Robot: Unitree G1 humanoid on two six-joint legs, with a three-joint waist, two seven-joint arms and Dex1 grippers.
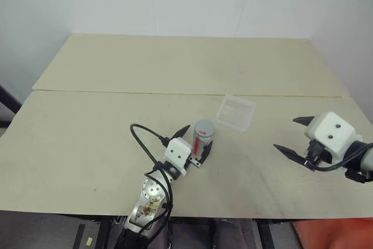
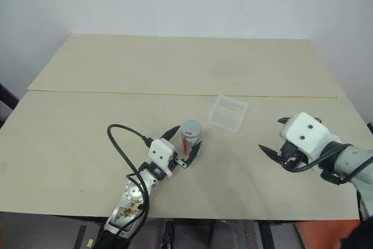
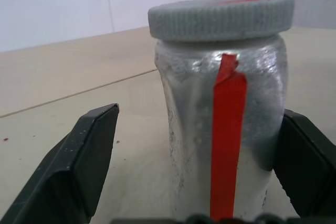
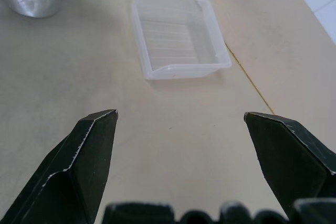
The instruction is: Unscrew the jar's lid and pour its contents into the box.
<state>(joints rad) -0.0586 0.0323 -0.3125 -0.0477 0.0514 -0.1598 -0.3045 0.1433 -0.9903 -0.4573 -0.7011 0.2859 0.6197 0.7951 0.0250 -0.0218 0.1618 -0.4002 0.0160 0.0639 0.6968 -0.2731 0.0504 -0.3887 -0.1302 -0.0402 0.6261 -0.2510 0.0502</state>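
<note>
1. At the near edge of the table (image 1: 87, 144), the left claw (image 1: 194, 139) reaches in from below centre, its two black fingers spread wide.
2. Between those fingers stands the jar (image 1: 203, 138), upright on the table. In the left wrist view one finger (image 3: 307, 163) lies right against the jar's (image 3: 220, 129) side, though I cannot tell if it presses; the other finger (image 3: 79, 166) stands apart with a gap of bare table between.
3. The jar's wall looks silvery-white, with a red stripe (image 3: 227, 140) running down it.
4. The lid (image 3: 220, 18), a grey ribbed cap, sits on top of the jar, slightly wider than the wall beneath.
5. What is inside the jar cannot be seen through the wall.
6. To the right, at about the same depth, the right claw (image 1: 293, 135) hangs above the table with its fingers wide apart and nothing between them, pointing left toward the middle.
7. A little farther and just to the right of the jar lies the box (image 1: 236, 112), a clear plastic tray flat on the table, near the jar but not touching it, with nothing visible in it.
8. Just beyond the box a seam (image 1: 116, 92) crosses the table from left to right.
</note>
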